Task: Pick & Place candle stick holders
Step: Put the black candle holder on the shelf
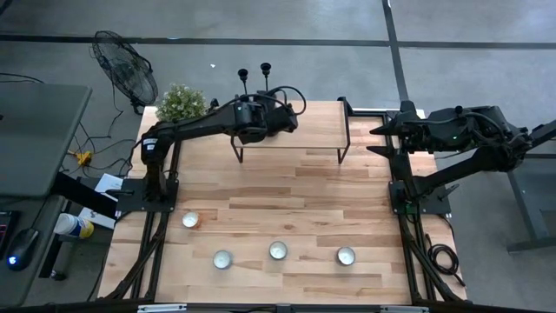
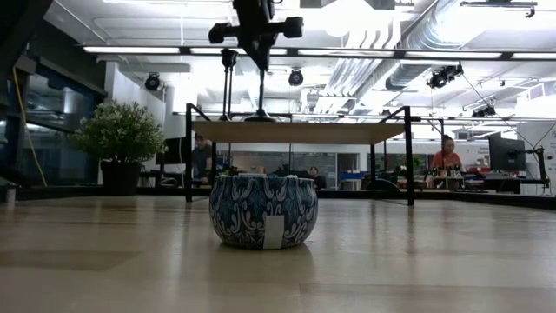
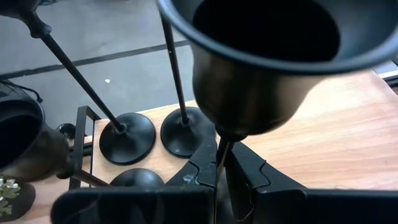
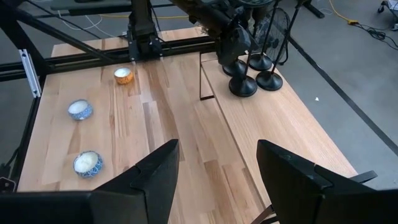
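Slim black candle stick holders stand on a raised wooden shelf (image 1: 304, 130) at the table's far edge. The round bases of three (image 3: 127, 138) (image 3: 186, 130) (image 3: 137, 180) rest on the shelf top. My left gripper (image 3: 217, 180) is above the shelf, shut on another holder whose cup top (image 3: 261, 56) looms close in the left wrist view. In the high view my left gripper (image 1: 280, 111) is over the shelf's left half. My right gripper (image 4: 217, 180) hangs open and empty at the table's right edge (image 1: 380, 140). My left gripper pinches the holder's thin stem (image 3: 219, 155) just below the cup, between its two fingers. The fingers slant down from the table's near side and lie across the stem. The holder stays upright. In the low view its stem runs down to a base (image 2: 261, 116) at the shelf top; whether that base is lifted clear I cannot tell.
Several tealight cups sit on the near half of the table: (image 1: 190, 220), (image 1: 223, 258), (image 1: 278, 250), (image 1: 346, 256). One blue patterned cup (image 2: 263, 211) stands in the middle of the low view. A potted plant (image 1: 181, 103) stands at the far left corner. The shelf's black legs (image 1: 236, 152) (image 1: 343, 148) rise from the table.
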Motion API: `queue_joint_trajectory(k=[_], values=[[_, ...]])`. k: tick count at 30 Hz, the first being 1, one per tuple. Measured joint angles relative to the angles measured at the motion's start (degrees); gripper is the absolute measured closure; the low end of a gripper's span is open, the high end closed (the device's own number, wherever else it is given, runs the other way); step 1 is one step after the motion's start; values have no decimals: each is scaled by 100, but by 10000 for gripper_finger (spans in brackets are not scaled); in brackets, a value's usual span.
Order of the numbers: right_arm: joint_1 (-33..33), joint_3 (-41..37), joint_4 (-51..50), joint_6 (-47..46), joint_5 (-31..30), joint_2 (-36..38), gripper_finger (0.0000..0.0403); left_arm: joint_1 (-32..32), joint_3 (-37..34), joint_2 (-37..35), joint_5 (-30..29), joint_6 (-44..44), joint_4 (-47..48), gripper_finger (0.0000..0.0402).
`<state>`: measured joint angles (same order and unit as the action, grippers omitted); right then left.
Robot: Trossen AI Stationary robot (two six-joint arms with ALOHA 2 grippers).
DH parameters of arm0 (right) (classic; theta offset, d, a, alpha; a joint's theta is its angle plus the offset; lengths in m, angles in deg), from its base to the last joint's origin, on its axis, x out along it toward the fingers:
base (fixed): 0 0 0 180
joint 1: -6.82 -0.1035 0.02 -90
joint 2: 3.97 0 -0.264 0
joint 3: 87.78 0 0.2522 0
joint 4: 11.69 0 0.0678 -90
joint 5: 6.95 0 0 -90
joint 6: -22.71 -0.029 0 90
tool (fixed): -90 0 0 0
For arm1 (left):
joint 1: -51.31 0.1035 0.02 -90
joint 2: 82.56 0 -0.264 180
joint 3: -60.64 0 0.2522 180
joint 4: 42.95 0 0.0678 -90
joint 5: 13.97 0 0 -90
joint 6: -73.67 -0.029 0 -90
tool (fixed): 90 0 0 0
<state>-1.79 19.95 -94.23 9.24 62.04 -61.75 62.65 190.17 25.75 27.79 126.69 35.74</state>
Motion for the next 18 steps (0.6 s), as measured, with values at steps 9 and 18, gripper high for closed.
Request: queue_joint_trajectory(k=[9, 18], values=[[-1, 0, 0, 0, 0, 0, 195, 34, 0, 0, 43, 127, 36, 396], [-1, 0, 0, 0, 0, 0, 195, 78, -2, 0, 120, 129, 173, 396]])
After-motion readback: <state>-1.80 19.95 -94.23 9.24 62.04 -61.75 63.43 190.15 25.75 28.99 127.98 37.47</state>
